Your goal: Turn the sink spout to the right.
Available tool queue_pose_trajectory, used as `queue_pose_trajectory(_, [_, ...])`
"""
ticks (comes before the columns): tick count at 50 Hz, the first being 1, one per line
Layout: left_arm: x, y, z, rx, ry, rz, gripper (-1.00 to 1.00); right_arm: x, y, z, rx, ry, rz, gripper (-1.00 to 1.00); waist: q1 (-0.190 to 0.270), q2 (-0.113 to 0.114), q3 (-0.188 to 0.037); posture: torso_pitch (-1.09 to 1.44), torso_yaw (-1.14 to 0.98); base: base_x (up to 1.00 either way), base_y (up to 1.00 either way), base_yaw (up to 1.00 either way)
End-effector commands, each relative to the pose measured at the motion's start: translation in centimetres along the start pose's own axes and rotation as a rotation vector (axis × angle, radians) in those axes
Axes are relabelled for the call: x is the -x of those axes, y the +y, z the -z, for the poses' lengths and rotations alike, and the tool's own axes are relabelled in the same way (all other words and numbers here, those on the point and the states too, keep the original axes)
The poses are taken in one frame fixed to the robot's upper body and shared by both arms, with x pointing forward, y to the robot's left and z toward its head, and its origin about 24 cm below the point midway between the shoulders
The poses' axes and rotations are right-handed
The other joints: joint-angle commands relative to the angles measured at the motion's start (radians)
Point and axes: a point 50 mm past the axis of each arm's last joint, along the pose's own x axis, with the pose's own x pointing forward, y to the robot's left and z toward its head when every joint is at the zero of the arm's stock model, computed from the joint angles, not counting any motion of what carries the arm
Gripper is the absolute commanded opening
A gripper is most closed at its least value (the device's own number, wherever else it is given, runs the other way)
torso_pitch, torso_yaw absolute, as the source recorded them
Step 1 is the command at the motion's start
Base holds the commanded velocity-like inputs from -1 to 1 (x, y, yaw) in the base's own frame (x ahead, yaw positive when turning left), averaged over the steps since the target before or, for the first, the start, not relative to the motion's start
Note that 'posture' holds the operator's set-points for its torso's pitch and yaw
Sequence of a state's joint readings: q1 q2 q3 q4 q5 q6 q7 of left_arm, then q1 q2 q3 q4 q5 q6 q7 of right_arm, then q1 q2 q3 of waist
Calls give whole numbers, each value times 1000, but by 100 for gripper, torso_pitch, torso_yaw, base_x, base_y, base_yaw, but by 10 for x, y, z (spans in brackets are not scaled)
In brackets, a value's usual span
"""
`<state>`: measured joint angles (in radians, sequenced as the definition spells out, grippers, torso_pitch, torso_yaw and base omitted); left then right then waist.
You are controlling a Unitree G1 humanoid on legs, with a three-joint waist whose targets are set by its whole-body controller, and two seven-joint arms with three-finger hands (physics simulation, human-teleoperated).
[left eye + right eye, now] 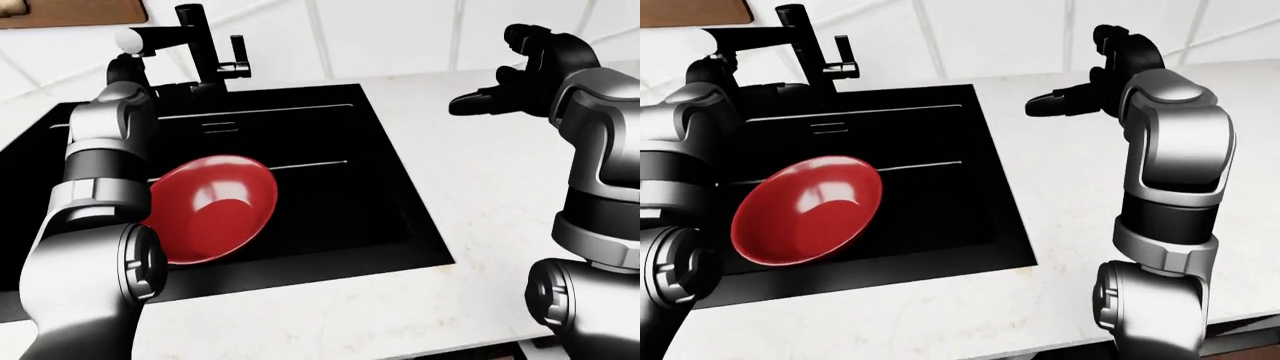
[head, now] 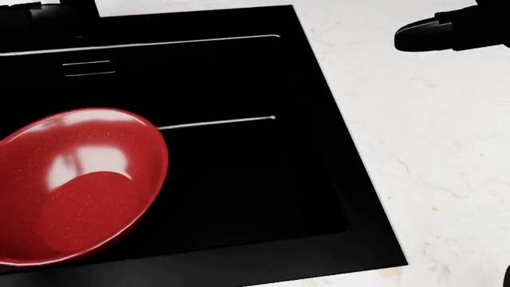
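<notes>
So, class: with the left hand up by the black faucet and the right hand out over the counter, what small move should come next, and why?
Probably push the spout toward the view's right with the left hand. That hand sits just beneath the spout's tip, which points left over the sink. The right hand hangs open over the counter, away from the faucet.

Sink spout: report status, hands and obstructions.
Left hand up beside spout, grip unclear. Right hand open over counter. Spout points view-left. Red bowl in sink basin, below.
</notes>
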<state>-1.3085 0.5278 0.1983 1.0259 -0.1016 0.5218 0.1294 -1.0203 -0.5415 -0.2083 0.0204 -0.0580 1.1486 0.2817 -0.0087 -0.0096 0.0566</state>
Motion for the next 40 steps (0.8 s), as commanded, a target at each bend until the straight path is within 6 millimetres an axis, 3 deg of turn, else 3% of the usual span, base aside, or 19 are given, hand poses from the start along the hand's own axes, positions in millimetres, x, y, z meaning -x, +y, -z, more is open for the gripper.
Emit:
queue_pose_trajectory(1, [9,7,-37,26,-143,-18,100,10,-5,-25,14,-122,20,100,7,-2,-41,0,0,0,0,0])
queue_pose_trajectory(9, [9,9,-36,25,-137,-22,100,10,-6,-26,15,-123,21,100,12,3,-35,0,0,0,0,0])
queue_pose_trajectory(25, [7,6,-32,27,-120,-25,100,12,-6,-25,13,-125,22,100,15,3,-57,-3,0,0,0,0])
queue_pose_trajectory(40, [11,-2,-47,16,-142,-18,100,13,-7,-26,12,-127,24,100,16,1,-70,-3,0,0,0,0])
